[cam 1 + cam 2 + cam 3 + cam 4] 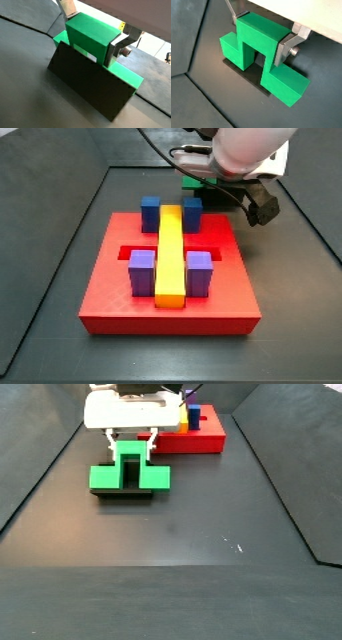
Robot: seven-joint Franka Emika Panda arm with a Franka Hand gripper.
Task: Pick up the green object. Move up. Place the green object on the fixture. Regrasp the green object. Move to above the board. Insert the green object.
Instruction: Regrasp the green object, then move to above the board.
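Observation:
The green object is a bright green bridge-shaped piece with two square ends and a raised middle. It rests on the fixture, a dark block whose edge shows under the green object in a side view. My gripper is shut on the raised middle, one silver finger pressed on each flank. In both wrist views the green object fills the gap between the pads. From the side the gripper leans at a slant above the piece. The board lies apart from it.
The red board carries a long yellow bar, two blue blocks and two purple blocks. Dark sloping walls border the black floor on both sides.

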